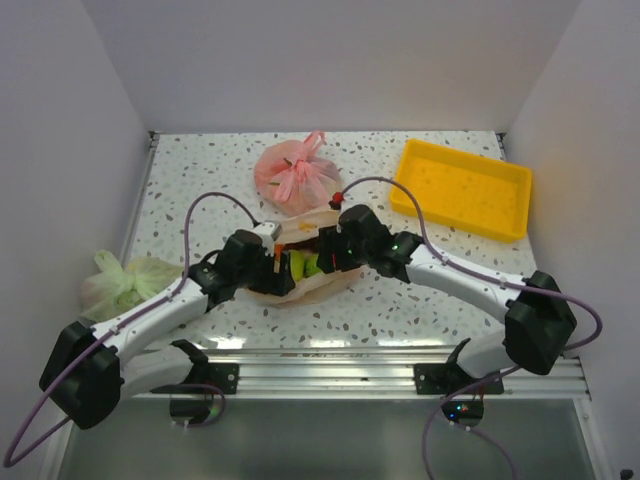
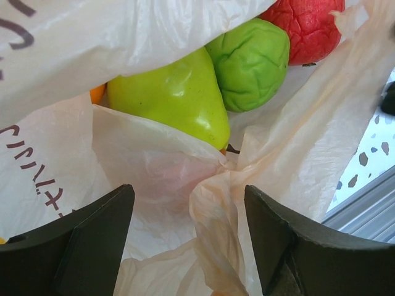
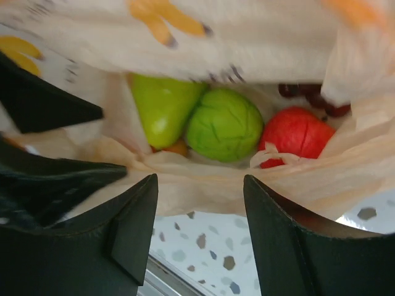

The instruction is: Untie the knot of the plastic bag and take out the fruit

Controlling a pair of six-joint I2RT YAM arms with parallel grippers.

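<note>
a large crinkly translucent peach-orange plastic bag (image 1: 322, 288) lies near the middle of the speckled white worktop (image 1: 420, 300), between the two arms, and both tools are at its mouth. the left tool (image 2: 188, 243) stands wide, its two dark fingers (image 2: 92, 246) well apart with loose film filling the gap. a bunched twist of the bag's film (image 2: 223, 177) sits just beyond the fingers, and whether it is tied cannot be told. the right tool (image 3: 200, 231) is also spread wide, with the bag's near rim stretched across the space between its fingers. the bag's mouth gapes and the fruit is inside. a smooth green pear (image 2: 173, 95) touches a wrinkled green apple (image 2: 250, 61), and a rough red round piece (image 2: 305, 31) sits beside the apple. a bunch of dark purple grapes (image 3: 311, 98) lies behind the red piece, and a sliver of an orange piece (image 3: 176, 148) shows under the pear. behind the bag rests a smaller knotted pink plastic bag (image 1: 295, 175). a shallow yellow plastic tray (image 1: 462, 190) sits at the far right, and a pale green plastic bag (image 1: 125, 282) lies at the left edge, well apart from the others.
</note>
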